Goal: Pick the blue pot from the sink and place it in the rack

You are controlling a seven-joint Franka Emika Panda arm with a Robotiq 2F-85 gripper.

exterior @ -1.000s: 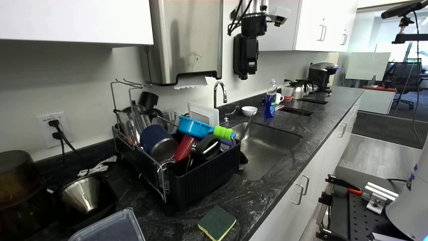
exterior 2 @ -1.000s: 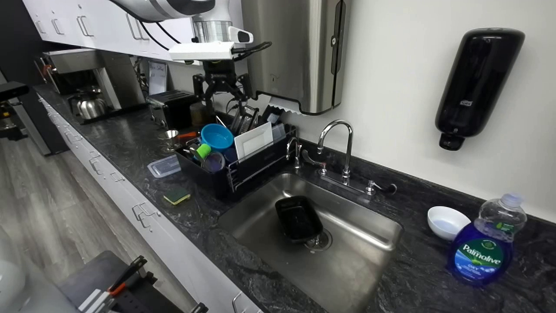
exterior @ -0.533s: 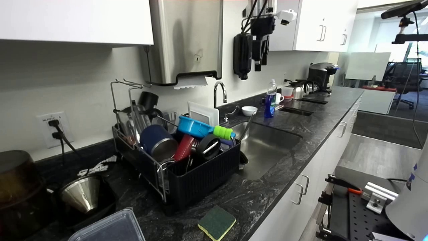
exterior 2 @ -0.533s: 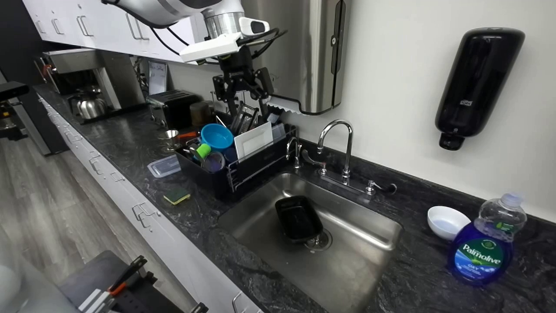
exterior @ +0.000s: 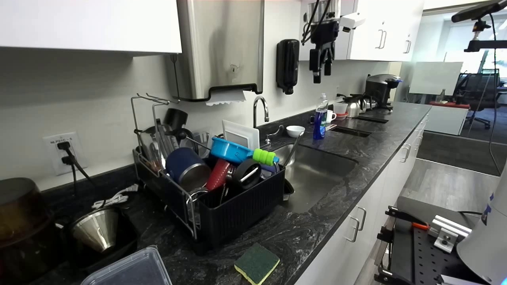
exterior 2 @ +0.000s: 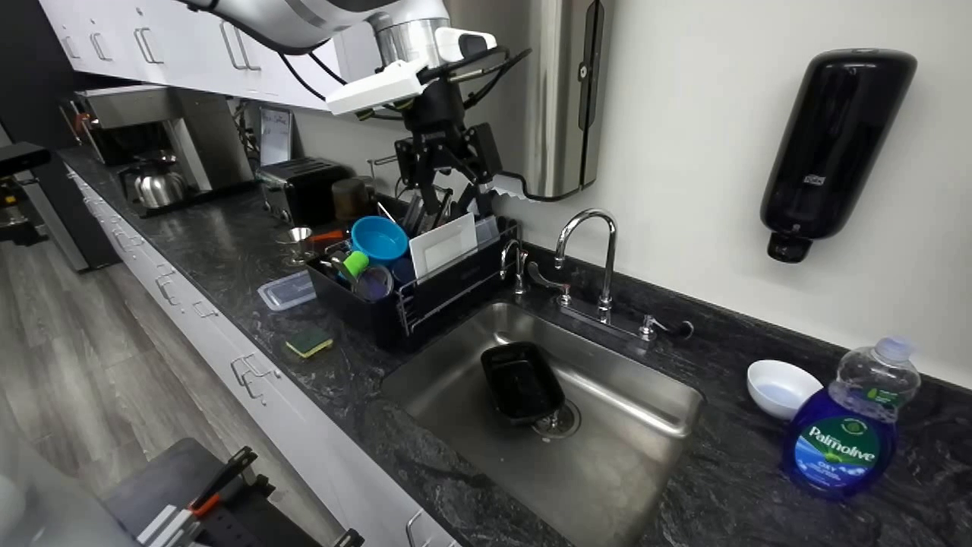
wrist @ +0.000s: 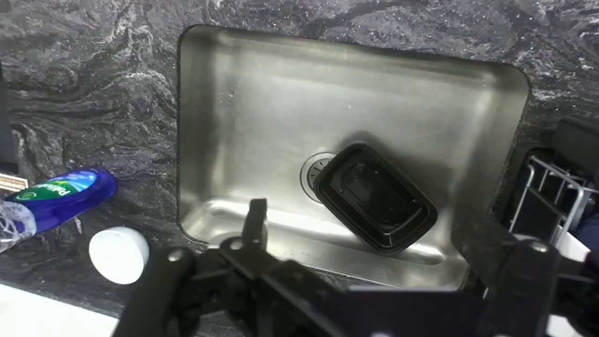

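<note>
The black two-finger gripper [exterior 2: 457,207] was empty, its fingers [wrist: 256,217] wide apart, and past it in the wrist view a black plastic tub [wrist: 376,199] lay in the silver steel sink [wrist: 281,117]. The round bright-blue pot [exterior: 229,150] was in the black dish rack [exterior: 245,209], at about 8 o'clock from the gripper in both exterior views, so the job looked done. Its long line ran out its lime-green handle [exterior: 264,156], just past 3 o'clock in an exterior view.
</note>
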